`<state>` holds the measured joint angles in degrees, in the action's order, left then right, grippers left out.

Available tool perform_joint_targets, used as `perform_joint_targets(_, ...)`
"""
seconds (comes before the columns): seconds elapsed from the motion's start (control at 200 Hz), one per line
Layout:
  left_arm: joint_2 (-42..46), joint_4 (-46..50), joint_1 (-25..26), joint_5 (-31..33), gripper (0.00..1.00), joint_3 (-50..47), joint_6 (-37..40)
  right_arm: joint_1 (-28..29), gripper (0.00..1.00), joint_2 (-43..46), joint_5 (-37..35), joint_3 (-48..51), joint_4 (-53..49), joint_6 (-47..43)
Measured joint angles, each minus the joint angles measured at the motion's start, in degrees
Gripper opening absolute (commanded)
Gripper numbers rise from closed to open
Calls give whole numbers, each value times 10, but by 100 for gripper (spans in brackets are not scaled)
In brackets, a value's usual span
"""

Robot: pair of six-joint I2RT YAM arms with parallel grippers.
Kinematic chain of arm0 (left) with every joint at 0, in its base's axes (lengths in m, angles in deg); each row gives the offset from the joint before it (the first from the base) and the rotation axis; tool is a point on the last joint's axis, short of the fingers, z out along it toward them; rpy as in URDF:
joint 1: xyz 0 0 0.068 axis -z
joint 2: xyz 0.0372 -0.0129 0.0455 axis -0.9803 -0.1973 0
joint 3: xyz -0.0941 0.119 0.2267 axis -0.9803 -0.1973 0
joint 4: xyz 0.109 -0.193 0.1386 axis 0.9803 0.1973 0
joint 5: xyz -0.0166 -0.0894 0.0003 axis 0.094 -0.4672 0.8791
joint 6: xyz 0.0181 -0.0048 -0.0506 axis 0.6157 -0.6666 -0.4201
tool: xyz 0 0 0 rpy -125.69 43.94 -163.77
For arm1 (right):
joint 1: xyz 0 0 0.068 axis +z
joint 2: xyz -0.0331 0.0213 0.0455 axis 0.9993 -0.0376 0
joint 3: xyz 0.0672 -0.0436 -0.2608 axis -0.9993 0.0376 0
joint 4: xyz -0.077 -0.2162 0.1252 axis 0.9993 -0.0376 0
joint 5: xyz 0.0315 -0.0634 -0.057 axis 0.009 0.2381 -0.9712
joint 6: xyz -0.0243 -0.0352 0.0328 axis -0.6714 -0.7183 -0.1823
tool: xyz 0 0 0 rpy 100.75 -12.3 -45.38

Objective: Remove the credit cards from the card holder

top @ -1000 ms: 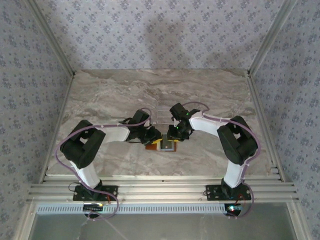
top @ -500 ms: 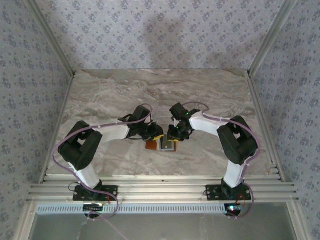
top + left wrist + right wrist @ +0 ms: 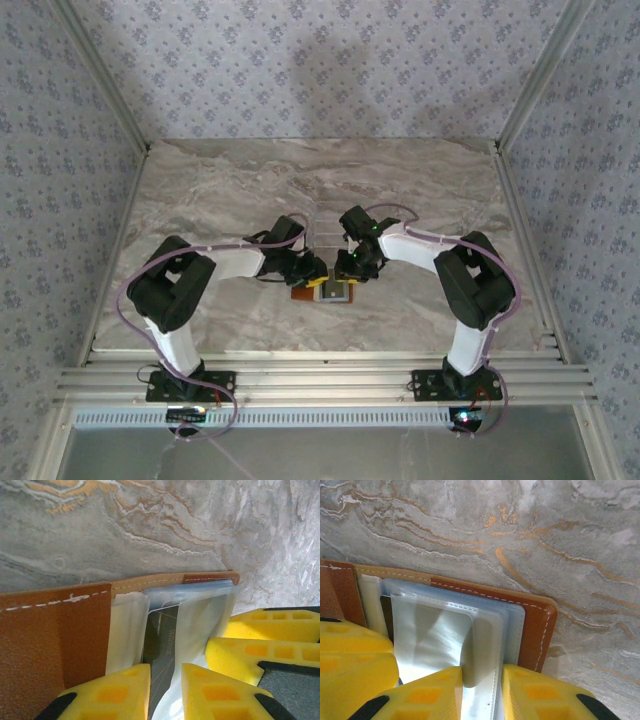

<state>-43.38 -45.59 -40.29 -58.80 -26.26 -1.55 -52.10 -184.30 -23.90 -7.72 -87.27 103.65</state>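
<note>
Top camera looks down from behind; both wrist cameras peer closely at the same card holder (image 3: 538,626).

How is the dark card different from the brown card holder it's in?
The dark card is nearly black, while the brown card holder is leather with pale stitching. The card is the smaller one, and only a strip of it shows. It sits tucked among the clear sleeves, while the holder lies open on the marble table. Both are flat with straight edges.
</note>
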Motion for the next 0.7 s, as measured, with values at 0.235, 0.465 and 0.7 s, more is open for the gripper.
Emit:
perform_joint_targets(0.235,0,24,0,2,25,9,15,0,28,-1,0,0,0,0)
perform_joint_targets(0.465,0,37,0,5,25,10,20,0,28,-1,0,-1,0,0)
perform_joint_targets(0.7,0,38,2,9,25,10,20,0,28,-2,1,-2,-2,0)
